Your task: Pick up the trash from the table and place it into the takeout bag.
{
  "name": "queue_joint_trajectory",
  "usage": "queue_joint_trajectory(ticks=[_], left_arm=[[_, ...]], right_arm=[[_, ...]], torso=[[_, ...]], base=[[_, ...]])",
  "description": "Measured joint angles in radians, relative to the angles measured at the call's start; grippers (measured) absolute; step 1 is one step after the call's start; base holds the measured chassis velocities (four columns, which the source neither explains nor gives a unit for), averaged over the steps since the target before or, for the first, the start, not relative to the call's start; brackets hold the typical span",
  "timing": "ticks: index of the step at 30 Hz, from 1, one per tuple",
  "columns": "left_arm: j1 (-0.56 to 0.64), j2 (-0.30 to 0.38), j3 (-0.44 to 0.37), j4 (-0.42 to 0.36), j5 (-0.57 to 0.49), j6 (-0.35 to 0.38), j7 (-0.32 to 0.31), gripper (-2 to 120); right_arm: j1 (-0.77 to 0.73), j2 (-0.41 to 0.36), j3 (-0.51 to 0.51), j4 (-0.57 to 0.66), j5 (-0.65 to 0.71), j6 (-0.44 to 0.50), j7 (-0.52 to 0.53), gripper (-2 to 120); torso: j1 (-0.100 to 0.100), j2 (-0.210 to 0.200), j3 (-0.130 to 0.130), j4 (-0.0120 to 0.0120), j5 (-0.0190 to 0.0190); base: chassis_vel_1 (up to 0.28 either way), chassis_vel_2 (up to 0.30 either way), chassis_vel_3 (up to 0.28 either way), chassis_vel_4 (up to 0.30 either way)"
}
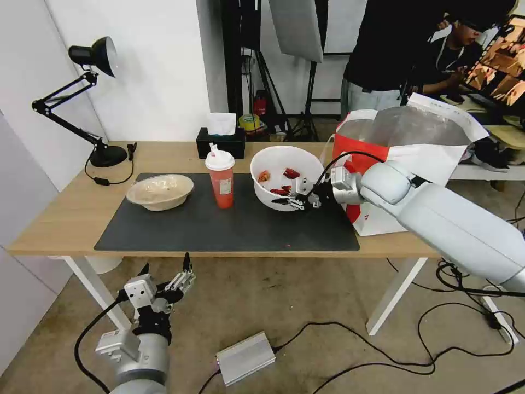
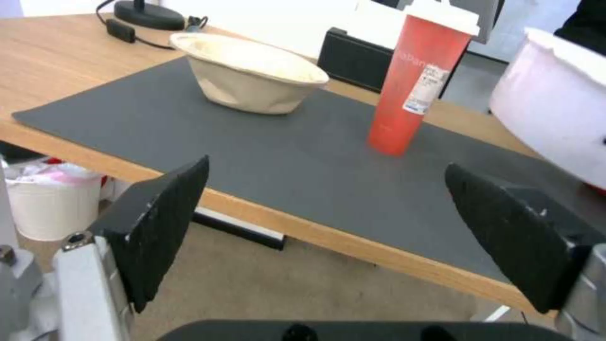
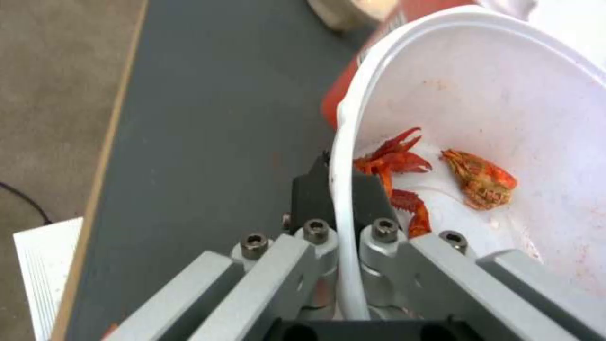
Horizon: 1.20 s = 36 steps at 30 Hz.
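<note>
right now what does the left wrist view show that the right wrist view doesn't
Left wrist view alone: the open left pincer hanging short of the table's front edge, the whole shallow beige bowl, the black tissue box, and the lamp base.

Right wrist view alone: the right pincer shut on the white bowl's rim, one finger outside, one inside, with red crayfish scraps inside the bowl.

Both: the dark grey mat, the red drink cup and the deep white bowl.
</note>
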Motion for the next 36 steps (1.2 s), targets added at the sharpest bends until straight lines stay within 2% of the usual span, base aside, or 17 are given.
queue_joint_trajectory(ticks=[16, 30, 36], left_arm=[[-0.009, 0.002, 0.001, 0.004, 0.0, 0.0, 0.0, 100], [-0.012, 0.001, 0.011, 0.013, 0.002, 0.0, -0.001, 100], [-0.011, -0.011, 0.037, 0.02, 0.013, 0.0, -0.003, 100]], right_arm=[[0.018, 0.0, 0.007, 0.058, 0.05, 0.002, -0.022, 0], [0.048, -0.001, 0.003, 0.061, 0.07, 0.001, -0.026, 0], [0.051, -0.009, 0.004, 0.073, 0.075, 0.001, -0.035, 0]], torso=[[0.0, 0.0, 0.0, 0.0001, 0.0], [0.0, 0.0, 0.0, 0.0001, 0.0], [0.0, 0.0, 0.0, 0.0, 0.0]], base=[[0.0, 0.0, 0.0, 0.0], [0.0, 0.0, 0.0, 0.0], [0.0, 0.0, 0.0, 0.0]])
